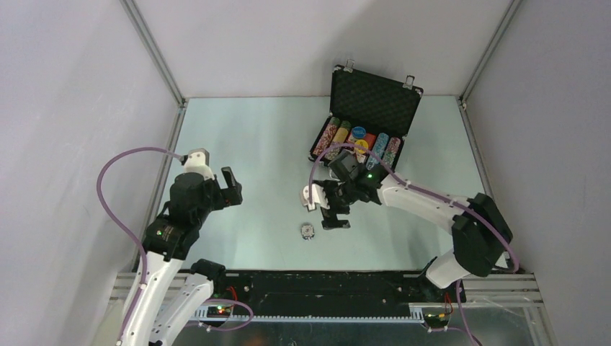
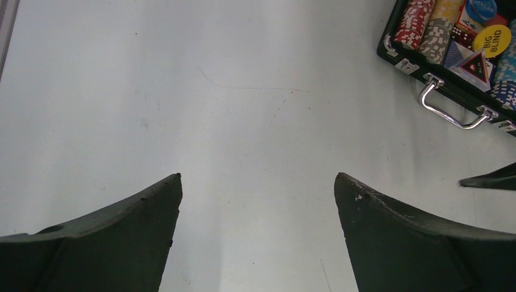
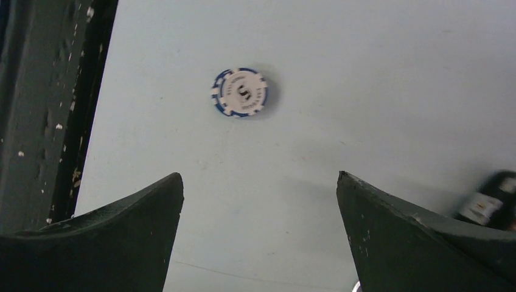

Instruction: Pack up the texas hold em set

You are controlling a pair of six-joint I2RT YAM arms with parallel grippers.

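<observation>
Texas hold em set: black rectangular briefcase [image 1: 375, 101] lies open beyond right gripper [image 3: 258, 176]. One blue-and-white round poker chip [image 3: 240, 92] loose on pale table [image 3: 377, 61], ahead of its wide-spread jaws, likely lined up for pickup. Left gripper [image 2: 258, 176] wide, empty.

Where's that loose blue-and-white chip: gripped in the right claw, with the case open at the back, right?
Not gripped. The chip lies on the table, ahead of the open right gripper and untouched, as the right wrist view shows. The case is indeed open at the back.
</observation>
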